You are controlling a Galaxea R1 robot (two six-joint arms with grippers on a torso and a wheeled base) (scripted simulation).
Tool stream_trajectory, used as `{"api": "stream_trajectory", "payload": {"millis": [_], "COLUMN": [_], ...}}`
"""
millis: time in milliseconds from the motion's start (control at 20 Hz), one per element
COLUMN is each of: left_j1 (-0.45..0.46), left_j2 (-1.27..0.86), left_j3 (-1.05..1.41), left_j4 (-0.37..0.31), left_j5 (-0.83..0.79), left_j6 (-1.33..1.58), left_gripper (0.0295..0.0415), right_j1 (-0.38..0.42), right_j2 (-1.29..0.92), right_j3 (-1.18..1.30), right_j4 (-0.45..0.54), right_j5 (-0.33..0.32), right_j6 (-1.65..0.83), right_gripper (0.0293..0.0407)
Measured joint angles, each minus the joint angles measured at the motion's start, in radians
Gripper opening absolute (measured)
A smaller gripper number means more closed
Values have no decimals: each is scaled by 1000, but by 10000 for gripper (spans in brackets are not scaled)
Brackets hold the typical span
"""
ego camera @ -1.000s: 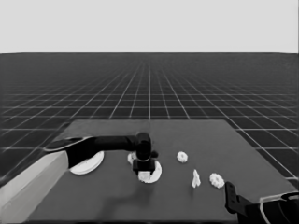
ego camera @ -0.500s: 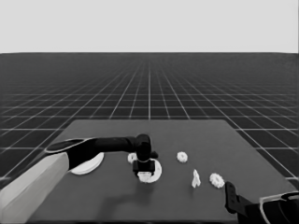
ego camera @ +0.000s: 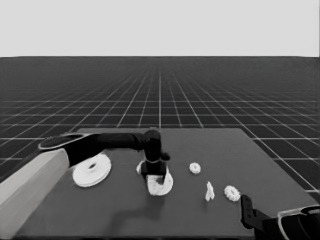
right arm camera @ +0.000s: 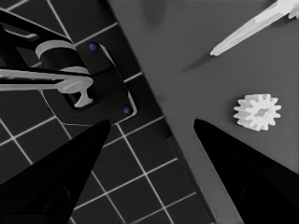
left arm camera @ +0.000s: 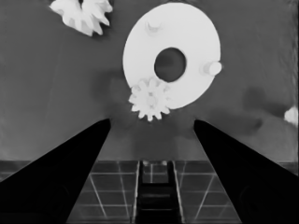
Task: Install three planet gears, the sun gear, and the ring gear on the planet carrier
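We're hovering the left gripper [left arm camera: 152, 122], fingers wide apart & holding nothing, over the smaller round part [left arm camera: 172, 55], one gear [left arm camera: 150, 98] seated at its 7 o'clock rim

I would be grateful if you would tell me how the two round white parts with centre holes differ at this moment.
The larger round part lies left of the smaller round part, partly under the left arm. The left gripper hovers over the smaller one with fingers open. The smaller has a wide hole, pegs and one gear at its edge; the larger has a small hole and carries nothing. Both lie flat on the table.
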Motion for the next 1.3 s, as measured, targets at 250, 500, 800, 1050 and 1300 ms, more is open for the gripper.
{"api": "stream_trajectory", "payload": {"millis": [250,500,800,1050,1300], "left_j1": [-20,-61,-61,106,114], "left_j2": [-1,-65,-49,8,14], "left_j3": [4,-348,-425,-580,-597], "left_j4": [-21,-77,-84,47,53], "left_j5": [0,-64,-70,-173,-182], "left_j6": [-4,405,470,549,558], "left_gripper": [385,385,385,385,385], "right_j1": [0,0,0,0,0], "right_j2": [0,0,0,0,0], "right_j3": [0,0,0,0,0], "right_j4": [0,0,0,0,0], "right_j5": [0,0,0,0,0], "right_j6": [0,0,0,0,0], "right_gripper": [385,385,385,385,385]}}
